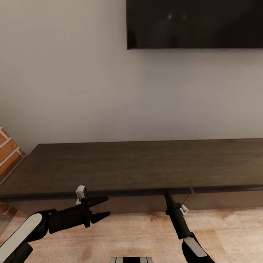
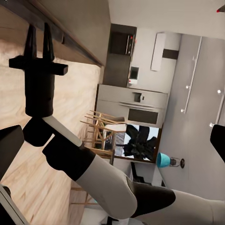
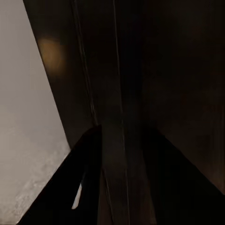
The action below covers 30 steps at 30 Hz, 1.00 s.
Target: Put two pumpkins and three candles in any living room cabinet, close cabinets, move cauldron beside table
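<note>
Robot is parked square to the long low dark-brown wood cabinet [image 1: 138, 164], which spans the lower middle of the head frame under the black wall-mounted TV [image 1: 195, 23].

Right claw [image 1: 167, 197] is pushed up to the cabinet's front edge at lower centre-right, tip at the seam where the top lip breaks. My read: it's either working a drawer front or closing one. Its fingers are apart and the dark cabinet front shows between them. Right wrist view is just dark wood and claw silhouette, so contact with the front is unconfirmed.

Left claw [image 1: 99, 209] hangs lower left over the pale wood plank floor [image 1: 128, 233], fingers spread apart, holding nothing. Looks like standby.

Hard to make out:
- Drawer fronts sit under the lip, so open or closed is unclear.
- Cabinet's right end is cut off by the frame.
- TV is cropped top and right.
</note>
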### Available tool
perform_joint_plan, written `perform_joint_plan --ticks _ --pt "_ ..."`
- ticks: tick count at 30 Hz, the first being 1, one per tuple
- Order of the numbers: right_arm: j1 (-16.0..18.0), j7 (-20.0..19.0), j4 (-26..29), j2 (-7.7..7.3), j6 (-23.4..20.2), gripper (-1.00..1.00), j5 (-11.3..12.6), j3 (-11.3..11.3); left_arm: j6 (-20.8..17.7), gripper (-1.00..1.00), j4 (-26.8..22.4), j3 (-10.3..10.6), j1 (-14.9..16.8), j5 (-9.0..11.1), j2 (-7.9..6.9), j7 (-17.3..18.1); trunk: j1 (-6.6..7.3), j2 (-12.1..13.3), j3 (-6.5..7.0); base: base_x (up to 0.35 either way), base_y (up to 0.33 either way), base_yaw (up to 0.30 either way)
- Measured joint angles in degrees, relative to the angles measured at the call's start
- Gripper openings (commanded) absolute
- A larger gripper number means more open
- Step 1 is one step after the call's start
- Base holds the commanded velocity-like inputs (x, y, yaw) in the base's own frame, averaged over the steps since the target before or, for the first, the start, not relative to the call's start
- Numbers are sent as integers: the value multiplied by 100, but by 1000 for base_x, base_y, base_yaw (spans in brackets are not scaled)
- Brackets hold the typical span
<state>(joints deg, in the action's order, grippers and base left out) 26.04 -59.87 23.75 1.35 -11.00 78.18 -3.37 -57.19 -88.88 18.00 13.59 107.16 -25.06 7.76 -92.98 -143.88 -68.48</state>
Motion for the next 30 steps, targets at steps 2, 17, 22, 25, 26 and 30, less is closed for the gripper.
perform_joint_plan --ticks 2,17,22,25,26,30 --pt "1 84 -20 0 0 -100 -2 -1 1 100 -1 1 0 0 4 -2 0 0 0 0 0 0" --pt "1 -8 -83 0 -2 -100 5 2 0 100 2 -2 0 0 3 0 0 0 0 0 0 0" --pt "1 -8 -83 0 -2 -100 3 2 1 100 0 2 0 0 5 0 0 0 0 0 0 0" --pt "2 1 -82 0 -11 -100 5 -1 1 100 0 2 0 0 6 0 0 0 0 -34 0 0" --pt "1 67 -39 0 -12 -100 4 -3 0 100 -1 5 0 0 6 0 -1 0 0 -141 0 0" --pt "-1 121 -2 -1 -14 -100 4 -10 -1 100 -1 5 0 0 6 -1 -1 0 0 -114 0 0"
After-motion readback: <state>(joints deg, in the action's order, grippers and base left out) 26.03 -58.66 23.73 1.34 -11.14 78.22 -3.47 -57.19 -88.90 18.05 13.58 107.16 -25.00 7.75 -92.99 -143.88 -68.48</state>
